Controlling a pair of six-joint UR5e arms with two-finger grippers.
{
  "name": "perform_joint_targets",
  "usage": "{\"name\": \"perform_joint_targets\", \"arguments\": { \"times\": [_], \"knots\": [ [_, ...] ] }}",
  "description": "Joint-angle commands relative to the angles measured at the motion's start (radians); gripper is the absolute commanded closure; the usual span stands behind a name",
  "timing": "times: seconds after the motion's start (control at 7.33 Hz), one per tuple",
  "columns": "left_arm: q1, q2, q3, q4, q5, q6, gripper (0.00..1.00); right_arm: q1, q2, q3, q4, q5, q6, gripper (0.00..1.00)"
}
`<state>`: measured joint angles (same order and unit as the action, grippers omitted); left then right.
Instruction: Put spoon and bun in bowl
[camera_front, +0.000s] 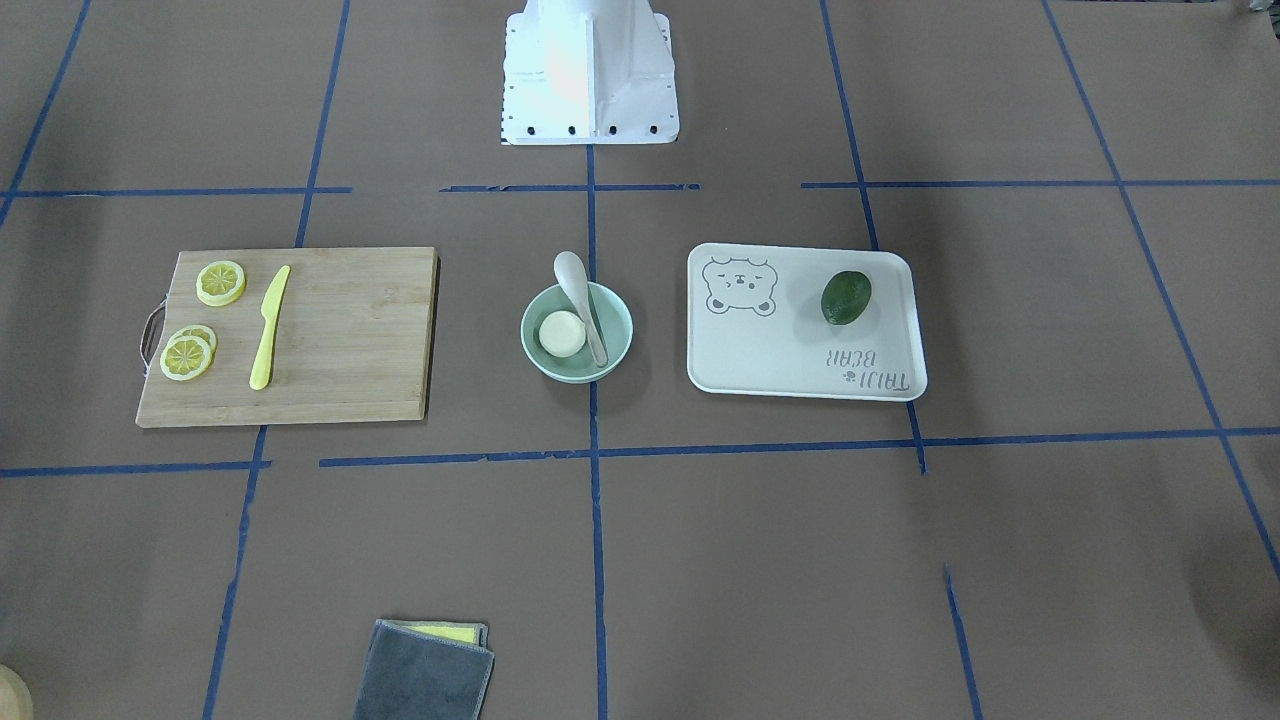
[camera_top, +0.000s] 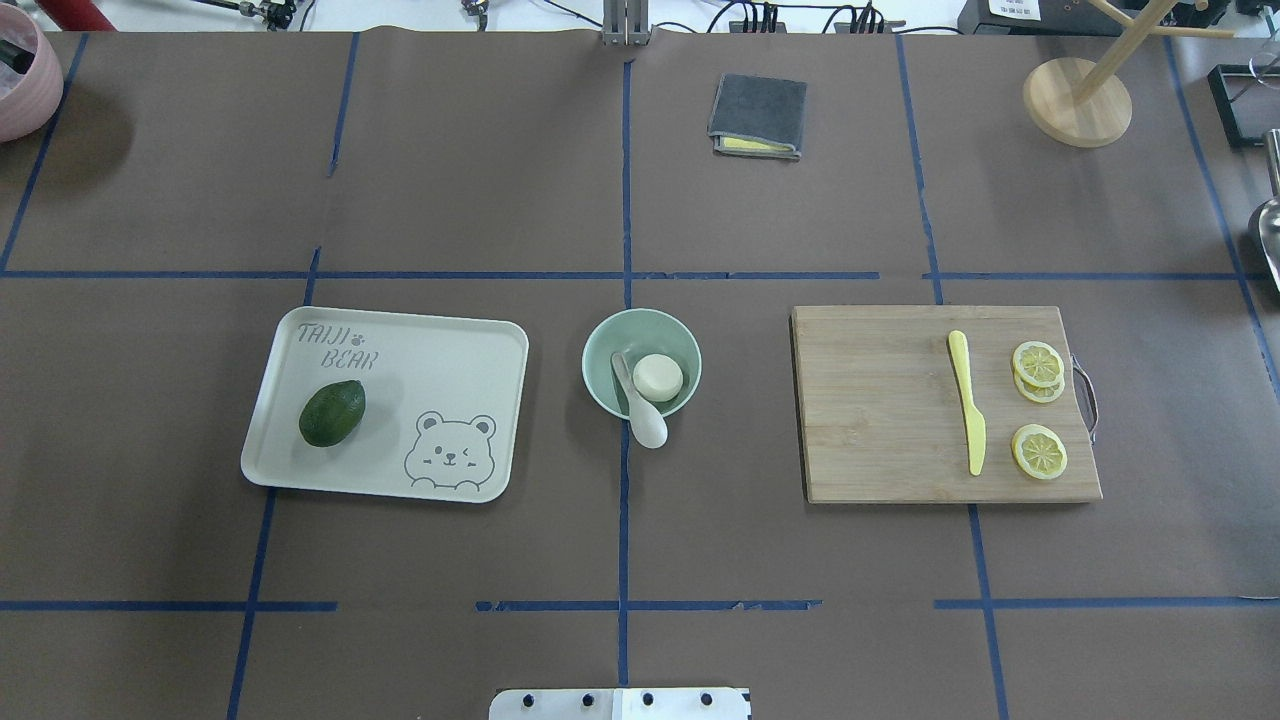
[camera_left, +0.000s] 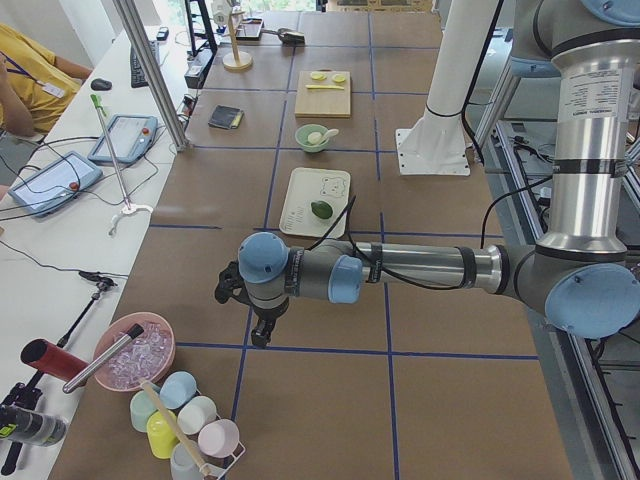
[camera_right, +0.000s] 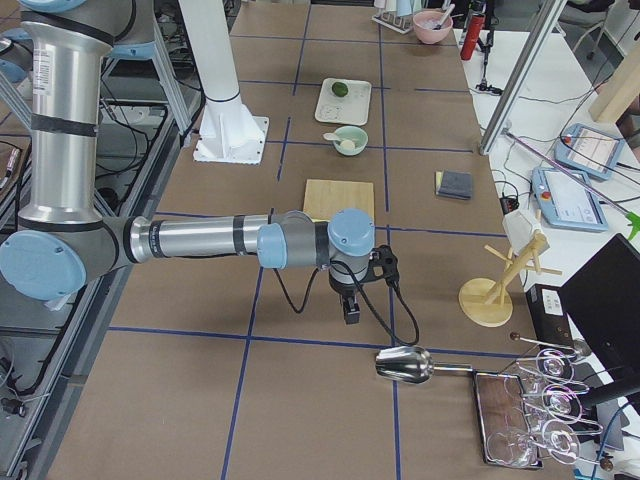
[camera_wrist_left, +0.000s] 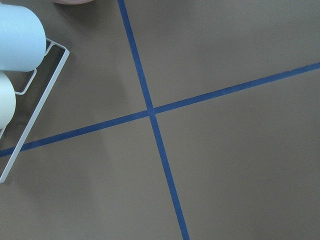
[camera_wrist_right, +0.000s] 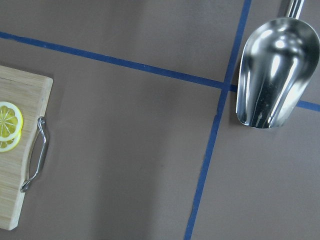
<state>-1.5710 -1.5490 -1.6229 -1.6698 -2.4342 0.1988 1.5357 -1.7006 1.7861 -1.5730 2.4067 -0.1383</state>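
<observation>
The mint-green bowl (camera_front: 606, 350) (camera_top: 612, 338) stands at the table's middle. The bun (camera_front: 561, 333) (camera_top: 658, 377) lies inside it with its flat cream side up. The pale spoon (camera_front: 584, 310) (camera_top: 634, 396) leans in the bowl beside the bun, handle inside, scoop resting over the rim on the robot's side. The left gripper (camera_left: 262, 335) shows only in the exterior left view, far from the bowl above bare table. The right gripper (camera_right: 351, 315) shows only in the exterior right view, past the cutting board. I cannot tell whether either is open or shut.
A white bear tray (camera_top: 420, 350) holds a dark green avocado (camera_top: 332, 412). A wooden cutting board (camera_top: 880, 410) carries a yellow knife (camera_top: 967, 400) and lemon slices (camera_top: 1038, 364). A grey cloth (camera_top: 757, 115) lies at the far side. A metal scoop (camera_wrist_right: 275, 70) lies near the right gripper, a cup rack (camera_wrist_left: 20, 75) near the left.
</observation>
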Motion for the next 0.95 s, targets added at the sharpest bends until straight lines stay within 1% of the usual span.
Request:
{"name": "perform_joint_targets", "arguments": {
  "times": [0.0, 0.14, 0.27, 0.41, 0.55, 0.68, 0.82],
  "knots": [
    [0.000, 0.007, -0.002, -0.002, 0.000, 0.001, 0.00, 0.021, -0.014, 0.012, 0.001, 0.005, -0.003, 0.00],
    [0.000, 0.010, 0.006, -0.001, 0.009, -0.005, 0.00, 0.020, -0.010, 0.006, 0.001, -0.006, -0.001, 0.00],
    [-0.001, 0.015, 0.038, -0.001, 0.020, -0.003, 0.00, 0.020, -0.005, 0.003, 0.001, -0.005, -0.004, 0.00],
    [-0.001, 0.015, 0.044, 0.002, 0.021, -0.009, 0.00, 0.020, -0.008, -0.004, 0.001, -0.008, -0.004, 0.00],
    [-0.001, 0.015, 0.038, 0.008, 0.046, -0.012, 0.00, 0.021, -0.010, 0.001, 0.002, -0.008, 0.000, 0.00],
    [-0.001, 0.013, 0.035, 0.015, 0.060, -0.057, 0.00, 0.024, -0.008, 0.003, 0.001, -0.005, 0.000, 0.00],
    [-0.003, 0.017, 0.009, 0.030, 0.067, -0.138, 0.00, 0.027, -0.007, -0.004, 0.002, -0.008, -0.001, 0.00]
  ]
}}
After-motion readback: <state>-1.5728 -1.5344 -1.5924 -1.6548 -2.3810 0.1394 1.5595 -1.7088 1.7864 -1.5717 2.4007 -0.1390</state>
